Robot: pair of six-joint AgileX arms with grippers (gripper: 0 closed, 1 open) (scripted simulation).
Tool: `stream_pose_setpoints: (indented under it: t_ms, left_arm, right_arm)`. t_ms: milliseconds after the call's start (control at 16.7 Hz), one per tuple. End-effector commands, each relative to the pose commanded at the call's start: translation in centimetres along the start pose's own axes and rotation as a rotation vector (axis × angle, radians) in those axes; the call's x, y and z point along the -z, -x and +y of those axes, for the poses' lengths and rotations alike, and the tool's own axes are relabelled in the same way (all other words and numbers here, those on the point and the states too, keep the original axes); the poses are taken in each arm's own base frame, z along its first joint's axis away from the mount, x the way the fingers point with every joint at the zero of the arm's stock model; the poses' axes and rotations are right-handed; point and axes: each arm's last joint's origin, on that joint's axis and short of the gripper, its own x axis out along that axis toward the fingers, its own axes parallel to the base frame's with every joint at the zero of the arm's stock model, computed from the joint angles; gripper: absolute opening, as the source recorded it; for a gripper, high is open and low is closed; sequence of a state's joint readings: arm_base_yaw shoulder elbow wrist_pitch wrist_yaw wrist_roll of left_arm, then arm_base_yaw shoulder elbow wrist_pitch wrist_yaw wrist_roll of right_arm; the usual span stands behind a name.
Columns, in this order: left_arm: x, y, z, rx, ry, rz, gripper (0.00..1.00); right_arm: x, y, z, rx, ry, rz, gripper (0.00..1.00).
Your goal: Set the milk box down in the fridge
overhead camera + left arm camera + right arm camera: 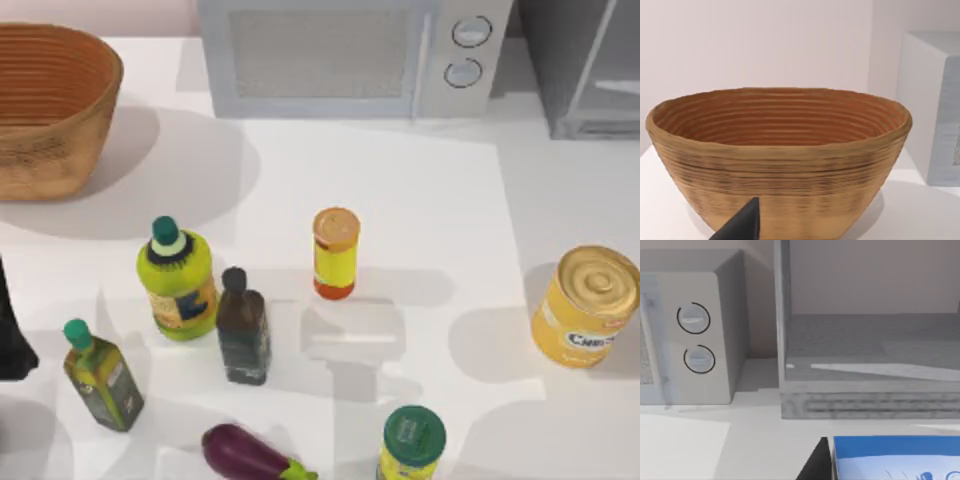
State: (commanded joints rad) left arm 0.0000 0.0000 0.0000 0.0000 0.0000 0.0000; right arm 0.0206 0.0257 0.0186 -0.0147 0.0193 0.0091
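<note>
Right gripper's fingers [815, 462] clamped on the milk box [895, 457] just before the open fridge [870, 400]; risk: carton clips the fridge's front sill; left fingers' state unclear.

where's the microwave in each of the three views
Top view: the microwave stands at the far edge of the table, centre, between the wicker basket and the fridge.
Left wrist view: its pale side wall stands past the basket's rim.
Right wrist view: its knob end stands beside the open fridge, with the milk box close to the camera.
Shared landmark: the two round knobs.
</note>
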Motion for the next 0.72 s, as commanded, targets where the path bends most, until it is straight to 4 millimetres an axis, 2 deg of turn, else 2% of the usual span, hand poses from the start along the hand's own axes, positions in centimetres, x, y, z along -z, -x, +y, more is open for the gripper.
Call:
stream_pose_setpoints:
  t_ms: [480, 720]
  left_arm:
    - [0.0, 0.0, 0.0, 0.0, 0.0, 0.0, 1.0]
    - [0.0, 0.0, 0.0, 0.0, 0.0, 0.0, 1.0]
  right_arm:
    - [0.1, 0.0, -0.1, 0.0, 0.006, -0.019, 0.0]
    - [-2.4, -0.6, -0.3, 0.001, 0.009, -0.051, 0.0]
